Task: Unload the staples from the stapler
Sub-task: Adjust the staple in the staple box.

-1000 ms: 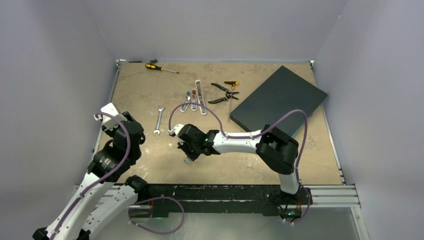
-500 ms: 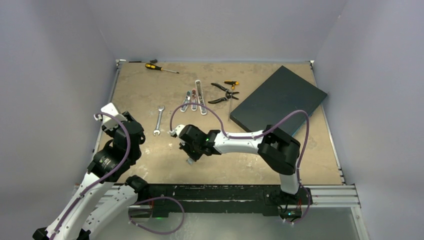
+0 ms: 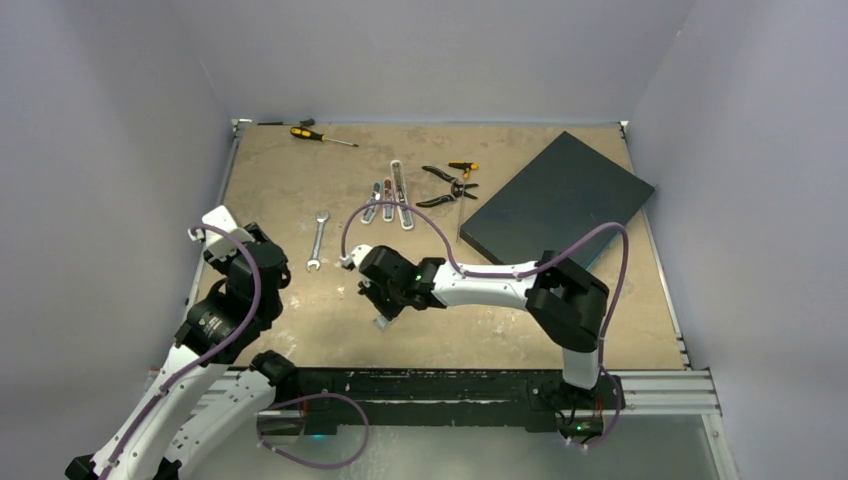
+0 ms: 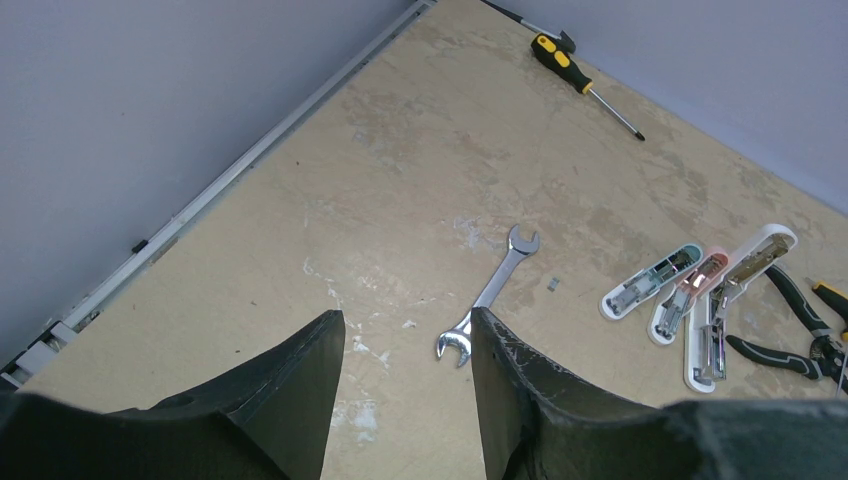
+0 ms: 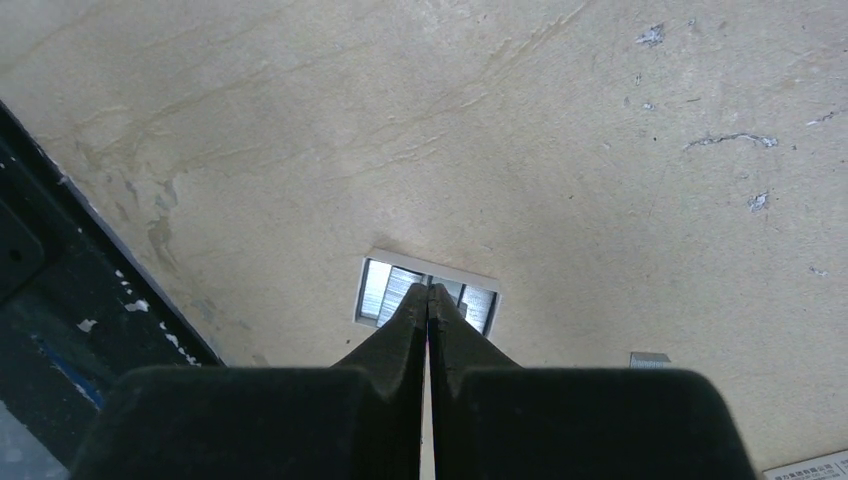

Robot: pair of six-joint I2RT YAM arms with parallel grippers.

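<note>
The right gripper [image 5: 428, 292], jaws pressed together, points at an open white tray [image 5: 440, 274] of silvery strips, a loose staple strip [image 5: 650, 358] just to its right; the left gripper [image 4: 405, 318] stands half-open and empty, staplers [image 4: 686, 298] ahead-right.

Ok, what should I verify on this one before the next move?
1. Right hand shut: ok.
2. Its tips are over the small tray holding staples: ok.
3. A strip pinched between the tips: cannot tell.
4. Left hand open, empty, clear of the work: ok.
5. Three staplers lying opened: ok. Emptied: cannot tell.
6. Loose strip on the table outside the tray: not ok.
</note>
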